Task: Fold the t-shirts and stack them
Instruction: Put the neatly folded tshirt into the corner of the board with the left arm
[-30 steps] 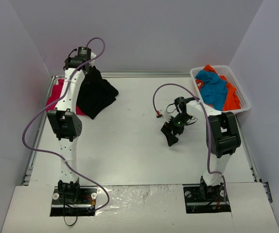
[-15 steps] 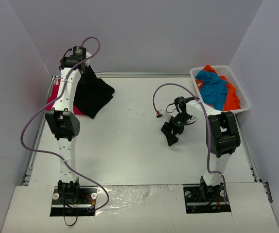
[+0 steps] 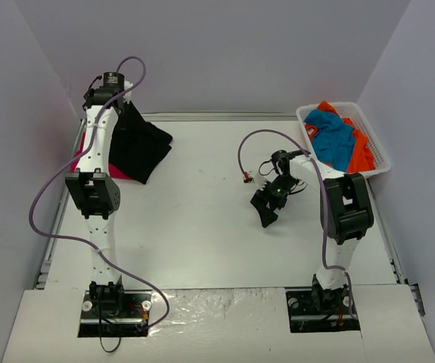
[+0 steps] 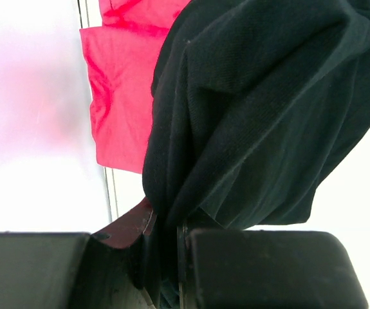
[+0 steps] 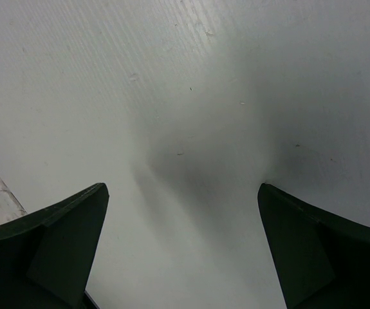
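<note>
Top view: left claw [image 3: 120, 97] is up high at the far-left corner, pinching the black shirt [image 3: 143, 147]. The shirt hangs off it in a bunch, long axis running down and to the right of the claw, with the lower end sagging onto the worktop [image 3: 202, 234]. The red shirt [image 3: 79, 161] lies flat under that end and pokes out to the left, so the two overlap. Right claw [image 3: 266, 213] sits low mid-worktop, spread and empty, well apart from the black shirt. Its nearer neighbour is the basket [image 3: 384, 163] at the far right, holding the blue shirt [image 3: 330, 136] and orange shirt [image 3: 362, 151]. Left wrist view: left claw [image 4: 168, 257] is pressed together on a narrow fold of the black shirt [image 4: 255, 116]. The rest falls away crumpled, the red shirt [image 4: 120, 96] shows behind it on the left, and no star mark is visible. Right wrist view: right claw [image 5: 181, 193] has its fingers wide apart with only bare worktop [image 5: 204, 77] between them. My read: the shirt belongs to the left arm. Spreading it flat means carrying it right, off the red shirt, and the right claw would have to come left for a second corner.
</note>
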Robot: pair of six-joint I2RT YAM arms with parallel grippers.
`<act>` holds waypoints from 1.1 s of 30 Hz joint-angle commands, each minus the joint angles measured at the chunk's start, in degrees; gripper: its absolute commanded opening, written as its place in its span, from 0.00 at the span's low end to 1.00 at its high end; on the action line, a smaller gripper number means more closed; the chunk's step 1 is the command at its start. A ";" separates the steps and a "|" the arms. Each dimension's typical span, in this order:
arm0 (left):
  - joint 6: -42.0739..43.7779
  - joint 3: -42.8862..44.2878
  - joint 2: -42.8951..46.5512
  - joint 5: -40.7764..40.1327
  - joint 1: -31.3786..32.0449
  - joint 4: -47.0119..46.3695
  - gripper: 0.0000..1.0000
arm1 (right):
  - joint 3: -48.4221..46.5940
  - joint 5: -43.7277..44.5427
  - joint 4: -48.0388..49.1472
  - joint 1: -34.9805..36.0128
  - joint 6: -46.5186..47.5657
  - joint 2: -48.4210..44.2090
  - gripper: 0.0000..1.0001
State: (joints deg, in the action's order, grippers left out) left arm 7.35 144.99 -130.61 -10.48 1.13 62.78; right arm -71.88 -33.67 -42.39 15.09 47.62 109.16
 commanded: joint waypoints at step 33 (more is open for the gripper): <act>3.10 -3.13 2.64 1.08 -10.18 -4.95 0.02 | 2.97 6.16 -1.11 0.73 -0.68 9.22 1.00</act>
State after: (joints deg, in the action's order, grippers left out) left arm 9.45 141.12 -130.52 -8.56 -7.49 60.36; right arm -73.43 -32.99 -43.97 15.42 46.50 110.91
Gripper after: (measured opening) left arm 0.076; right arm 0.999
